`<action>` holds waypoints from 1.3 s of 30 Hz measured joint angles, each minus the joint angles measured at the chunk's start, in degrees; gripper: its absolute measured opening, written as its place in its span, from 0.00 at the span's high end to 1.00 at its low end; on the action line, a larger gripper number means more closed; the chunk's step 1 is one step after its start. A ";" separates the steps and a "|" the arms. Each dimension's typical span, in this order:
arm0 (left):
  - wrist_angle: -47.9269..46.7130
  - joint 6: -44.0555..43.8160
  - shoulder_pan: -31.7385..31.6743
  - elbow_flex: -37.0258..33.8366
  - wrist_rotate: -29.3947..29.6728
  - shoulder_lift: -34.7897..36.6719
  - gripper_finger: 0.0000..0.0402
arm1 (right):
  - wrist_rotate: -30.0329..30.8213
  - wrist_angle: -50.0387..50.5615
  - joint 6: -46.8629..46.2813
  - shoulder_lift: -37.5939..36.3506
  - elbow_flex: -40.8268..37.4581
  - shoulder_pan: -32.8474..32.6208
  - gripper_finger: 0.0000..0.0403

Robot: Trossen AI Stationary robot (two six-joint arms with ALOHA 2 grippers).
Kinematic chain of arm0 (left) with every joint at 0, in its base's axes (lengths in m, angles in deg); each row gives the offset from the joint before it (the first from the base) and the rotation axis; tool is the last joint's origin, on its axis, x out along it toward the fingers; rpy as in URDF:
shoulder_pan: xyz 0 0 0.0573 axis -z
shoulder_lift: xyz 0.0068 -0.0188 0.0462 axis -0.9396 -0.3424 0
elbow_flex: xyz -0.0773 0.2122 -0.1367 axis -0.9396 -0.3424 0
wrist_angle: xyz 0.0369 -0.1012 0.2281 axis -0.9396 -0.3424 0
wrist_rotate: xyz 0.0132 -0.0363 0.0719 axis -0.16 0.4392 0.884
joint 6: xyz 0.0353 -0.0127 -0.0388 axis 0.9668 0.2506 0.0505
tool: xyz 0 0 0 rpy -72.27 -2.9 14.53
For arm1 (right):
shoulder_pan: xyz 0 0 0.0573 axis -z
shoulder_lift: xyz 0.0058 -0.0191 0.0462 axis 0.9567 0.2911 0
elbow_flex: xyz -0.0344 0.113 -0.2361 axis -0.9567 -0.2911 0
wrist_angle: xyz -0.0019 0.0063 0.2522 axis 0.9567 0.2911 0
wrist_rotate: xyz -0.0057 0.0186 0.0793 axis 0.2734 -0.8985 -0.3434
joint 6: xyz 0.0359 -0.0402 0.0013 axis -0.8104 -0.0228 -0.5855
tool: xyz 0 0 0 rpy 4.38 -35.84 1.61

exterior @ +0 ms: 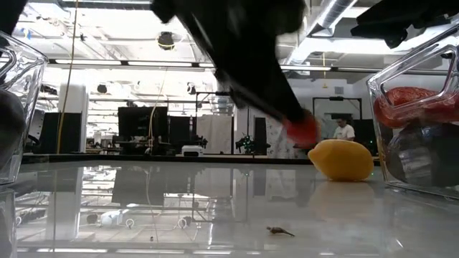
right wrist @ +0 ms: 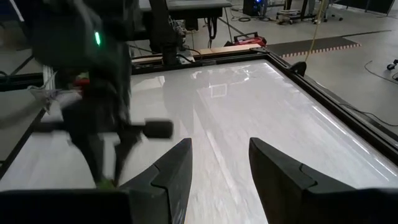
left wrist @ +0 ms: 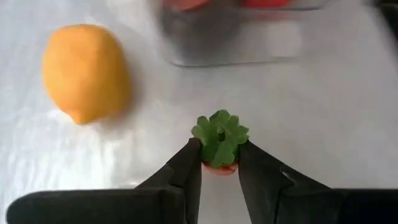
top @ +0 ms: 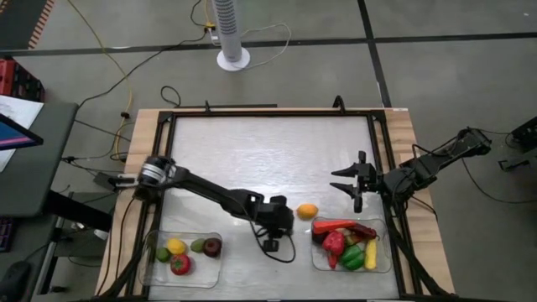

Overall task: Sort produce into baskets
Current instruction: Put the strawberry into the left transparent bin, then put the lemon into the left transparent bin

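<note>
My left gripper [top: 285, 218] is shut on a small red piece with a green leafy top [left wrist: 219, 134], near the table's front middle, just left of a yellow-orange lemon-shaped fruit [top: 308, 211] that lies on the table. The left basket [top: 159, 238] at the front left holds yellow, green, dark and red pieces. The right basket [top: 388, 245] at the front right holds red, green and yellow peppers. My right gripper [top: 348, 182] hovers open and empty above the right basket's far side. My left gripper pinches the small red piece between its two fingers, just under the green leafy top [left wrist: 211, 148], which sticks out past the fingertips [left wrist: 189, 163]. The fingers come from above, slanting down. In the low view the red piece [exterior: 301, 129] hangs clear of the table.
The lemon-shaped fruit [exterior: 343, 159] lies between my left gripper and the right basket's wall [exterior: 416, 72]. The left basket's wall [exterior: 14, 107] shows at the near left. A dark frame [top: 379, 151] borders the table; bare tabletop lies toward the far side.
</note>
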 joint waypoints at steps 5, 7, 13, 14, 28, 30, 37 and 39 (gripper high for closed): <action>-12.21 -1.52 0.58 0.00 -9.16 9.39 0.80 | 0.02 0.13 0.00 -0.01 0.00 0.03 0.54; -16.83 -4.71 1.40 0.00 -12.80 13.61 0.80 | 0.02 0.28 -0.02 -0.02 0.00 0.04 0.54; -32.40 -13.08 6.73 0.01 -12.51 23.22 0.80 | 0.02 0.31 -0.38 -0.01 0.00 0.04 0.54; -34.97 -14.84 7.98 0.02 -11.17 24.47 0.80 | 0.02 0.31 -0.39 0.00 0.00 0.04 0.54; -50.21 -47.27 23.16 -0.07 4.51 28.23 0.74 | 0.04 0.24 -0.56 0.00 0.00 0.04 0.54; -51.25 -48.95 23.94 -0.07 5.05 28.23 0.68 | 0.04 -0.13 -0.56 0.00 0.00 0.04 0.54; -52.95 -47.78 24.04 -0.07 5.25 28.21 0.50 | 0.06 -0.46 -0.54 -0.01 0.00 0.04 0.54; -52.62 -45.73 23.13 -0.07 8.60 28.08 0.49 | 0.07 -0.46 -0.54 0.04 0.00 0.04 0.54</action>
